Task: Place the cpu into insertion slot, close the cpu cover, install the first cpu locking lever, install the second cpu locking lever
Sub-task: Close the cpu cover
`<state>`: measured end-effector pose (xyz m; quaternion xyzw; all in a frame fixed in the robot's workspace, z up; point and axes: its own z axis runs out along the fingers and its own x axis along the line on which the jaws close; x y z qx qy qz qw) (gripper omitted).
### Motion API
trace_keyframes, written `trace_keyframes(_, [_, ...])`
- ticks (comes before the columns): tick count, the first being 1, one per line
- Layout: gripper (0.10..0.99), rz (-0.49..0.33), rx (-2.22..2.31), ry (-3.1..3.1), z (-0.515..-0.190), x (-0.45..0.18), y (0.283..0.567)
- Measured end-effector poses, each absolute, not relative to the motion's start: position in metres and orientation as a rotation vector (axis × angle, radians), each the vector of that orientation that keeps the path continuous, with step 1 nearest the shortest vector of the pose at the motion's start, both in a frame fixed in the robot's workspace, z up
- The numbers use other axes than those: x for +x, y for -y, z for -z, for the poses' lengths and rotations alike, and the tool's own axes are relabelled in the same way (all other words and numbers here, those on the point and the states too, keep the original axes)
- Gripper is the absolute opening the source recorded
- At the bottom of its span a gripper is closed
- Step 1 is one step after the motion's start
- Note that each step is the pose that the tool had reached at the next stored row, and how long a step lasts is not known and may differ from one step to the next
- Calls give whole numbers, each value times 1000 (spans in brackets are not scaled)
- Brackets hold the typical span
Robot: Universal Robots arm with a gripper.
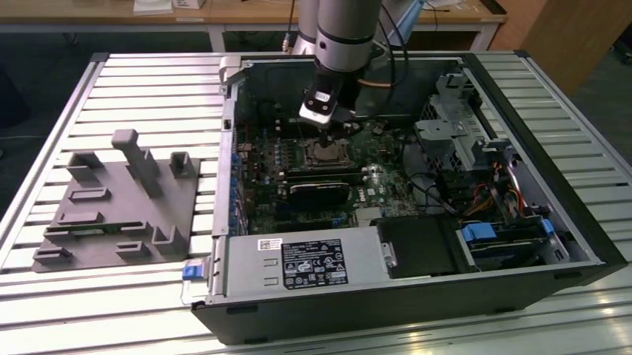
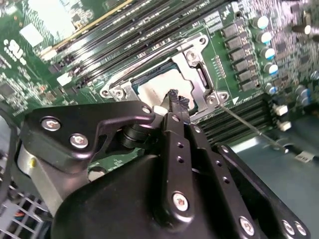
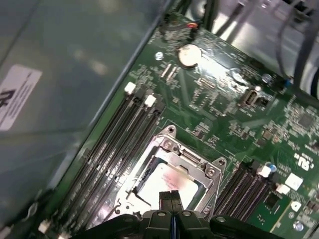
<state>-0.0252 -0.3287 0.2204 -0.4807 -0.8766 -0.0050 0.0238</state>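
**Tool over the socket, chip seated**

In the exterior view an open computer case (image 1: 395, 310) lies on the slatted surface (image 1: 148, 96), with a grey fixture (image 1: 118, 207) beside it on the exterior view's left. The arm reaches down into the case, and the tool (image 1: 331, 133) hangs just above the insertion slot (image 1: 324, 153).

In both wrist views the cpu (image 2: 152, 89) (image 3: 167, 179) sits inside the slot. The cpu cover (image 2: 185, 69) (image 3: 187, 159) seems to lie flat around the cpu, framing its pale top. The fingers of the tool (image 2: 175, 97) (image 3: 169, 195) are pressed together, nothing is seen between them, and their tips are right over the chip. In the second wrist view a thin locking lever (image 2: 249, 127) slants out from a socket corner across the memory slots (image 2: 234, 119).
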Motion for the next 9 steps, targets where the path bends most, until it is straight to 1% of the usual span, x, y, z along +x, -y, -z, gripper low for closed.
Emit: trace_keyframes(9, [106, 9, -1259, 2825, -220, -25, 329])
